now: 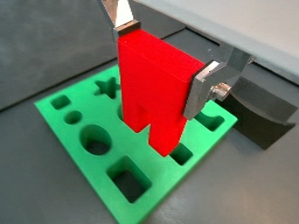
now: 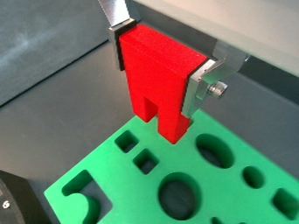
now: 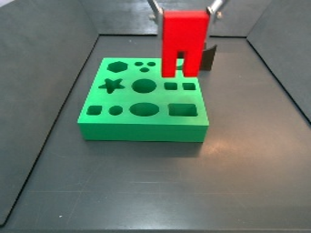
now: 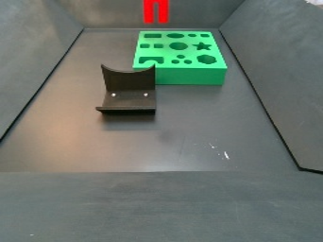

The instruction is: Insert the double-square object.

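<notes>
The double-square object [image 1: 152, 87] is a bright red block with two square legs pointing down. My gripper [image 1: 163, 63] is shut on its upper body, one silver finger on each side, as both wrist views show [image 2: 160, 66]. The block [image 2: 158, 83] hangs well above the green board [image 2: 117, 166], over its pair of square holes, with the legs clear of the holes. In a side view the block [image 3: 183, 41] hangs over the back right part of the board [image 3: 140, 127]. In another side view it [image 4: 157, 9] shows at the picture's top, above the board [image 4: 179, 77].
The fixture [image 4: 127, 90] stands on the dark floor to one side of the board, and part of it shows in three other views [image 3: 209, 56] [image 1: 263, 114] [image 2: 10, 199]. The board has several shaped holes, among them a star [image 3: 112, 86]. Grey walls [image 3: 49, 100] enclose the floor.
</notes>
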Controlling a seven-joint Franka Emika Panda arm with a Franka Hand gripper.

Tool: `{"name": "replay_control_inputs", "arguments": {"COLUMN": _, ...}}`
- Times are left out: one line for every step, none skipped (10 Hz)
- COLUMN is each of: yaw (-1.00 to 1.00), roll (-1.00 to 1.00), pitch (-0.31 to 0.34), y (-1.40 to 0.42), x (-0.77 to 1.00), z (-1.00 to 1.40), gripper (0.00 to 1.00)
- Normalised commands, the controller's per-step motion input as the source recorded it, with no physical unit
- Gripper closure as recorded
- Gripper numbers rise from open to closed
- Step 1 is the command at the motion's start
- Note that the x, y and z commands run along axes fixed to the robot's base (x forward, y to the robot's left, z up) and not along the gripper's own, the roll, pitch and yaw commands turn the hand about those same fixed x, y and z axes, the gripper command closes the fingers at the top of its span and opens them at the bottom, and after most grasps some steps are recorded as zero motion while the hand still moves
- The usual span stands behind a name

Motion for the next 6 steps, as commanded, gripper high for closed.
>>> {"name": "replay_control_inputs", "arguments": {"yaw": -0.16, "roll": 0.14, "pitch": 0.059, "y": 0.08, "x": 0.09, "z": -0.45, "gripper": 1.0}}
{"name": "replay_control_inputs", "arguments": {"yaw": -0.27, "roll": 0.07, "pitch": 0.033, "y": 0.01, "x": 0.0, "z": -0.35, "gripper": 1.0}}
{"name": "replay_control_inputs", "arguments": {"yaw": -0.29, "roll": 0.03, "pitch": 0.044, "y": 0.03, "x": 0.0, "z": -0.32, "gripper": 1.0}}
{"name": "replay_control_inputs", "arguments": {"yaw": 0.0, "roll": 0.15, "pitch": 0.024, "y": 0.14, "x": 0.03, "z": -0.37, "gripper": 1.0}}
{"name": "replay_control_inputs", "arguments": {"yaw": 0.0, "roll": 0.17, "pitch": 0.039, "y": 0.16, "x": 0.08, "z": -0.35, "gripper": 1.0}}
{"name": "replay_control_inputs", "arguments": {"yaw": 0.0, "roll": 0.17, "pitch": 0.031, "y": 0.17, "x": 0.08, "z": -0.35, "gripper": 1.0}}
